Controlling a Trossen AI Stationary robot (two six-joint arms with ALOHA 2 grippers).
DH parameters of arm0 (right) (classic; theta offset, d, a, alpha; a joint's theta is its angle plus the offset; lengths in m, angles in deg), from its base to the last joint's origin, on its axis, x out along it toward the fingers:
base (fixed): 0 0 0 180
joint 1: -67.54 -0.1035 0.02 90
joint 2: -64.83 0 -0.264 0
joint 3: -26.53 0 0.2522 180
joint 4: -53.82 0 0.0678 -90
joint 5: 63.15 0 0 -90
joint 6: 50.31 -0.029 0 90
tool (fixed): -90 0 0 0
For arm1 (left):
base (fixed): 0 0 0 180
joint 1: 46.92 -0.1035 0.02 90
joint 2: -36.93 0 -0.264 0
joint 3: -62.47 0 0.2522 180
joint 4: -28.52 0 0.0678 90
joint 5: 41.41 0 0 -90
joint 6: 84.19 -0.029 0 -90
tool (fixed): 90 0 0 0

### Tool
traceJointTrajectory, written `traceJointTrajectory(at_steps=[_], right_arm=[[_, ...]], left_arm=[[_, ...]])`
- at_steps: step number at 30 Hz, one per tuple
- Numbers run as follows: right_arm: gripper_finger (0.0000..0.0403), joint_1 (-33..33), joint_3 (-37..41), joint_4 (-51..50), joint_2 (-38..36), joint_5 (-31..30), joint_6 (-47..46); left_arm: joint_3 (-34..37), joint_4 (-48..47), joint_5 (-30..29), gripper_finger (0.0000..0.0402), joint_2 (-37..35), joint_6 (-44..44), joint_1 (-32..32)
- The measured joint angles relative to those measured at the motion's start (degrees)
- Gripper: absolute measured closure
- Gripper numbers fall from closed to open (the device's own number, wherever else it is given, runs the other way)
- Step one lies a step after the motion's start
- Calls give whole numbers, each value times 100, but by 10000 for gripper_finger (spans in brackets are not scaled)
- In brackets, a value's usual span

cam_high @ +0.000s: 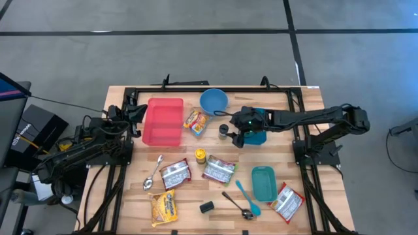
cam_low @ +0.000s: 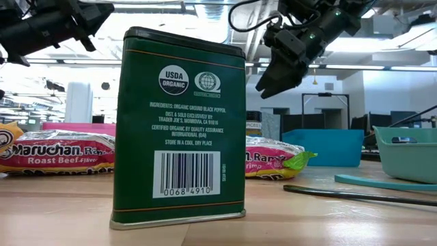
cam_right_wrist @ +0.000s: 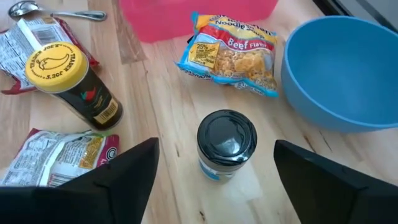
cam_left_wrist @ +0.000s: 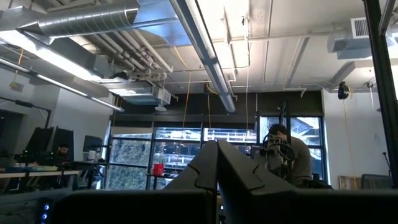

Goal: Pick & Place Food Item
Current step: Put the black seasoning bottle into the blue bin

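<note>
1. Left hand point(cam_high: 134, 112) parked at the desk's point(cam_high: 307, 215) left edge, about 9 o'clock from centre, fingers point(cam_left_wrist: 217, 171) pressed shut on nothing, pointing out into the room.
2. Red bin point(cam_high: 164, 121) just right of that hand; silver spoon point(cam_high: 152, 175) and yellow noodle packet point(cam_high: 163, 209) toward 7 o'clock.
3. Beef noodle packet point(cam_right_wrist: 230, 53) lying flat between red bin and blue bowl point(cam_right_wrist: 345, 71), touching neither.
4. Yellow-capped bottle point(cam_right_wrist: 68, 78) upright near centre, ramen packets point(cam_high: 175, 174) at 8 and 4 o'clock from it.
5. Black-lidded jar point(cam_right_wrist: 225, 144) standing upright on bare wood, at 5 o'clock from the blue bowl.
6. Right hand point(cam_right_wrist: 214, 165) hovering over that jar, fingers point(cam_right_wrist: 127, 171) spread wide on either side, not touching it.
7. Teal container point(cam_high: 263, 183) and teal spatula point(cam_high: 247, 197) at 4 o'clock; another packet point(cam_high: 287, 201) near the right corner.
8. Green pepper tin point(cam_low: 179, 126) upright, close to the low camera.
</note>
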Motion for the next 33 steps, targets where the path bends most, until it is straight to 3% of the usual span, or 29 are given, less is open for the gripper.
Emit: traceJointTrajectory(at_steps=[7, 15, 33], right_arm=[[90, 0, 2, 142, 22, -1, 42], [90, 52, 10, 549, 754, -24, 64], [96, 203, 7, 1019, 1427, -46, 39]], left_arm=[[0, 2, -2, 402, 0, 0, 0], [-2, -7, -4, 402, -2, 0, -2], [0, -20, -2, 402, 0, 0, -2]])
